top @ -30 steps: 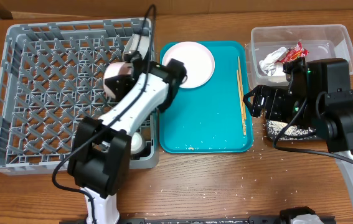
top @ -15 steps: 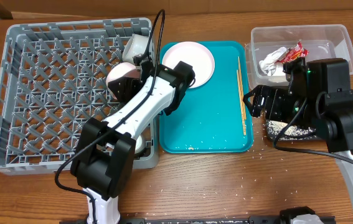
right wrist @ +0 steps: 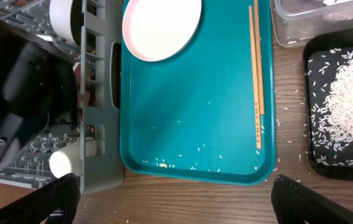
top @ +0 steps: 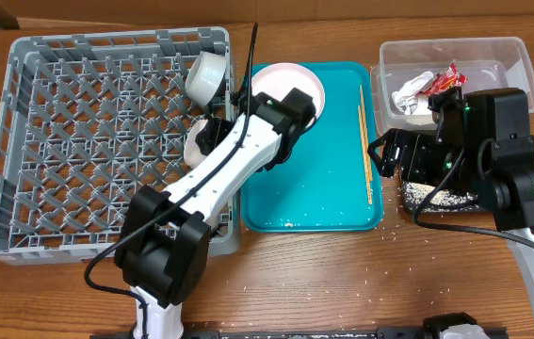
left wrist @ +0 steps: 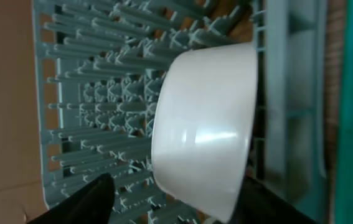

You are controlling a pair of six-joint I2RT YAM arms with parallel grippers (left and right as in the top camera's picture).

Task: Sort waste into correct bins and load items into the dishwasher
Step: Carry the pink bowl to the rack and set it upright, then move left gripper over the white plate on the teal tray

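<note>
The grey dish rack (top: 78, 141) fills the left of the table. One white bowl (left wrist: 204, 134) stands on its side among the pegs by the rack's right wall. My left gripper (left wrist: 176, 208) is open around its lower edge, and the left finger (left wrist: 92, 199) stands apart from it. A second bowl (top: 208, 77) leans in the rack's far right corner. The small cup (right wrist: 64, 163) lies at the rack's near right. The plate (top: 285, 89) and chopsticks (top: 365, 141) rest on the teal tray (top: 314, 198). My right gripper (right wrist: 176, 205) hangs open over bare wood.
The clear tub (top: 507, 56) at the back right holds a crumpled napkin (top: 408, 91) and a red wrapper (top: 447, 77). The black tray (right wrist: 316, 112) beneath my right arm holds white rice (right wrist: 350, 93). Grains of rice lie scattered on the wood near the teal tray's front.
My left gripper has opened and let go of the bowl, which now rests by the rack's right wall. The left arm has shifted right. The right arm has not moved.
</note>
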